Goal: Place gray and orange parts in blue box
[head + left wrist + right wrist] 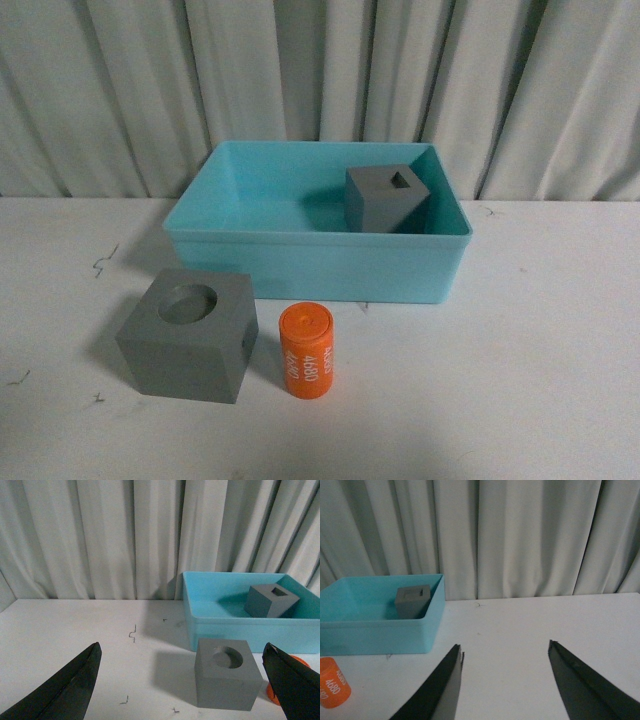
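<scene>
A gray cube with a rectangular recess leans tilted inside the blue box, at its right rear. In front of the box, on the white table, stands a gray cube with a round recess, and an orange cylinder with white digits stands just right of it. Neither arm shows in the front view. My left gripper is open, and the round-recess cube sits ahead of its black fingers. My right gripper is open over bare table, with the box and the cylinder off to one side.
Pale pleated curtains hang right behind the table. Small dark scuff marks dot the tabletop left of the box.
</scene>
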